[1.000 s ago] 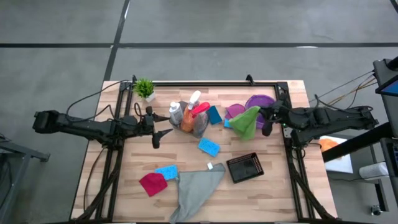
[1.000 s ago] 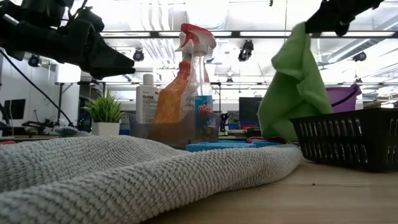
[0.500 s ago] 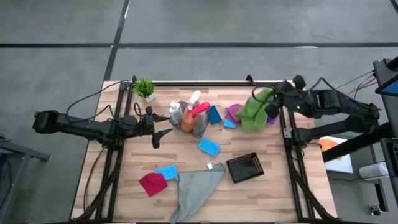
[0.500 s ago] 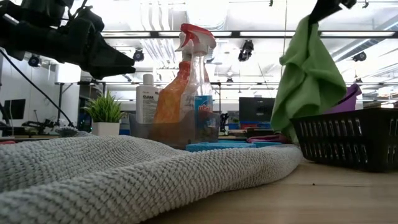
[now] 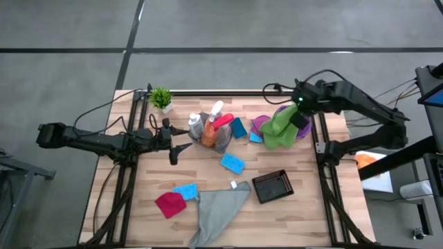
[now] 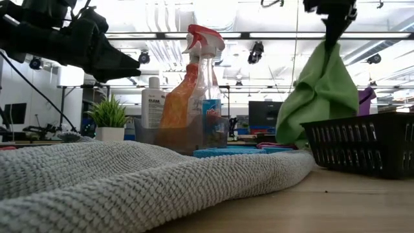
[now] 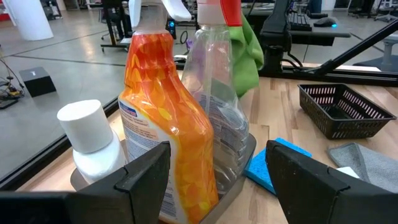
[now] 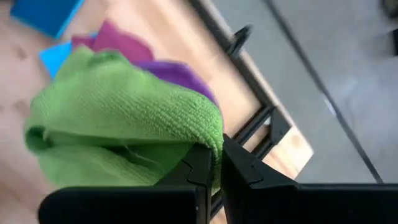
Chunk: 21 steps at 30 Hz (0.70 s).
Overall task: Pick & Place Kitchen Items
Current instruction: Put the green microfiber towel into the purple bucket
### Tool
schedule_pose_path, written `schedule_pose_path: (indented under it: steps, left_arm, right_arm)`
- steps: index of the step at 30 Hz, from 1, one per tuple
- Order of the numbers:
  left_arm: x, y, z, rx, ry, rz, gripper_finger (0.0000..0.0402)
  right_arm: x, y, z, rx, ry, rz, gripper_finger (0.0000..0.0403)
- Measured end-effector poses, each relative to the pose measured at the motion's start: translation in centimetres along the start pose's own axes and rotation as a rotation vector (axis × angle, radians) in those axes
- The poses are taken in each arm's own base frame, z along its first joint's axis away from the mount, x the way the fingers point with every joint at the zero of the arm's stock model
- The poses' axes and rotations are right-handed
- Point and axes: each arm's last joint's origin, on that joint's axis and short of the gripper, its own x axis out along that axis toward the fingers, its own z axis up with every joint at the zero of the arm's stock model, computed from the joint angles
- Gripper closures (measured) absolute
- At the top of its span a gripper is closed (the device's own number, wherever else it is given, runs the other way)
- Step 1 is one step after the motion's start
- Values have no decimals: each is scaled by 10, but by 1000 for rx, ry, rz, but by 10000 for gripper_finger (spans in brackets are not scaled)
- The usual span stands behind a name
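On the left of the bench (image 5: 291,207) the left pincer (image 5: 181,146) hangs with its fingers spread and nothing between them, just beside the clear tray (image 5: 223,144) that holds the white bottle (image 7: 93,140), the orange-and-white spray bottle (image 7: 166,118) and the pink-trigger spray bottle (image 7: 214,106); the small potted plant (image 5: 160,97) stands behind at the far left corner. Toward the near edge lie the magenta cloth (image 5: 170,204), a blue sponge (image 5: 185,190) touching it, and the large grey cloth (image 5: 218,209) spilling over the front edge; another blue sponge (image 5: 232,163) rests near the middle, a further blue piece (image 5: 239,127) beside the tray, and the black mesh basket (image 5: 272,186) sits empty to the right of the grey cloth.

At the far right the right pincer (image 5: 299,109) is clamped tight on a fold of the green cloth (image 5: 277,128), which dangles down to the bench, partly over the purple bowl (image 5: 302,128); a magenta scrap (image 5: 259,123) lies just beside that bowl.

By my reading, the work is only partly done: the bottles look gathered in their tray, and the green cloth is in transit, seemingly for the bowl; the grey and magenta cloths and the sponges remain loose, so most of the sorting is still ahead.
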Motion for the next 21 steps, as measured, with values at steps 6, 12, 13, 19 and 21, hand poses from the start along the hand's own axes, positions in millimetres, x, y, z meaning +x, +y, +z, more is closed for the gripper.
schedule_pose_path:
  steps: [6, 12, 13, 19, 21]
  left_arm:
    - [0, 0, 0, 1, 3, 0, 138]
    - [0, 0, 0, 1, 4, 0, 138]
    - [0, 0, 0, 1, 4, 0, 138]
    - [0, 0, 0, -2, 4, 0, 138]
    - [0, 0, 0, -2, 4, 0, 138]
  right_arm:
    - [34, 7, 9, -28, 117, 48, 385]
    - [81, 18, 7, -43, 182, 178, 385]
    - [90, 20, 6, -42, 196, 190, 385]
    - [140, 28, -12, -31, 283, 247, 385]
    - [153, 30, -19, -28, 303, 258, 385]
